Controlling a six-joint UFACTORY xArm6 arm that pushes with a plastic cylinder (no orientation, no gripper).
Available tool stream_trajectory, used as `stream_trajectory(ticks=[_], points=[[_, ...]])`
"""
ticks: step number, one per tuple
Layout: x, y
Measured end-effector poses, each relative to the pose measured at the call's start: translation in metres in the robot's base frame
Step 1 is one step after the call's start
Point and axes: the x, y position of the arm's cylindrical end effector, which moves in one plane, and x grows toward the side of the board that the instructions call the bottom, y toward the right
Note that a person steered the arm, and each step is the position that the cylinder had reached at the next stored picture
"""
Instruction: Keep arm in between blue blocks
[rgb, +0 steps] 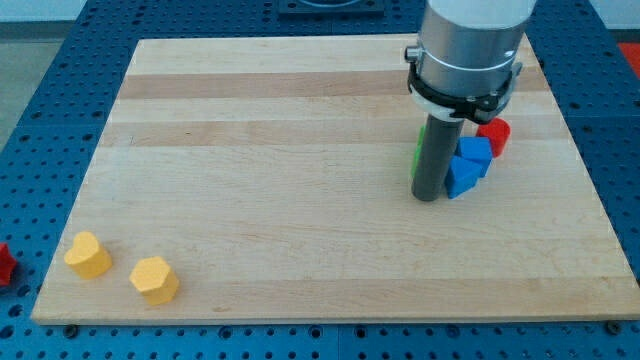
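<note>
Two blue blocks sit at the view's right on the wooden board (300, 200). One blue block (475, 152) lies just above and right of the other blue block (460, 177), and they touch. My tip (427, 197) stands at the left side of the lower blue block, touching or almost touching it. The rod hides what lies right behind it.
A red cylinder (494, 135) stands just above and right of the blue blocks. A green block (418, 152) peeks out left of the rod. A yellow heart-shaped block (87, 255) and a yellow hexagonal block (154, 279) lie at the bottom left. A red piece (4, 263) lies off the board's left edge.
</note>
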Motion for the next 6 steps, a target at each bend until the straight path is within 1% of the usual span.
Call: stream_trajectory(ticks=[1,2,3,4,6], points=[[0.022,-0.038],[0.070,-0.008],[0.066,0.062],[0.059,0.037],[0.007,0.079]])
